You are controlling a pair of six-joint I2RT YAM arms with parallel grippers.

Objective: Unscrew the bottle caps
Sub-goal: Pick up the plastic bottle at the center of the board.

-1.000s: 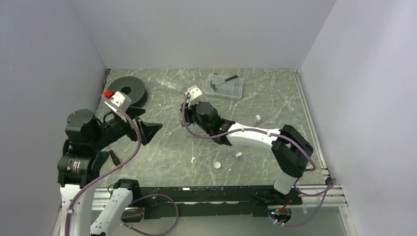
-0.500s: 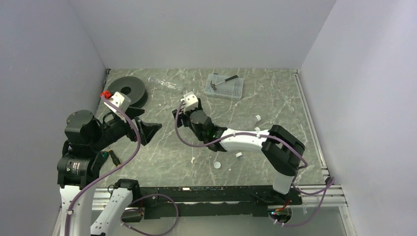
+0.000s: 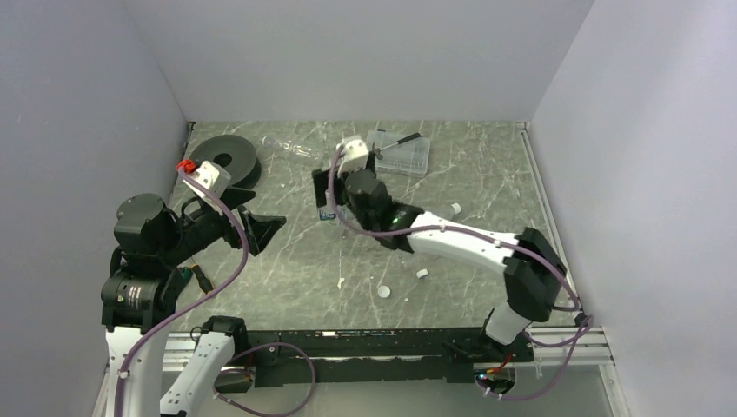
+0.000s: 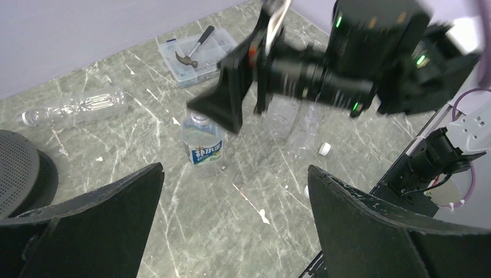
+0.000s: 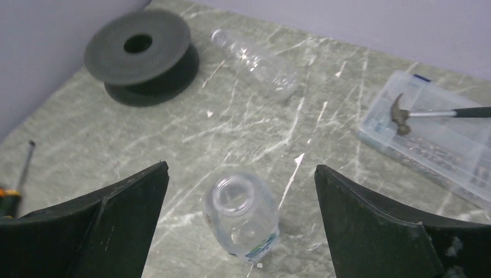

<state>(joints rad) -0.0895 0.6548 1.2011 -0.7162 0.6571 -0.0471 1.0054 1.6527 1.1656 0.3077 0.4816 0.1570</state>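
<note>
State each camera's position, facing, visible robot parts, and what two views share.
Top external: above and behind; faces down at the grey marbled table; left arm, right arm show.
Left wrist: faces the short clear labelled bottle; left gripper, right arm show.
Right wrist: looks down on that bottle; right gripper shows.
Both wrists share it.

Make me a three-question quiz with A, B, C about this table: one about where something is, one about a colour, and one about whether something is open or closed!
1. Where is the hammer? A under the table; B on the clear tray; C inside a bottle.
2. What colour is the spool? A red; B yellow; C black.
3. The short labelled bottle is: A open, cap off; B capped; C lying flat.

Answers: B, the hammer lies on top of the tray. C, the spool is black all over. A, the right wrist view looks down into its open mouth.
</note>
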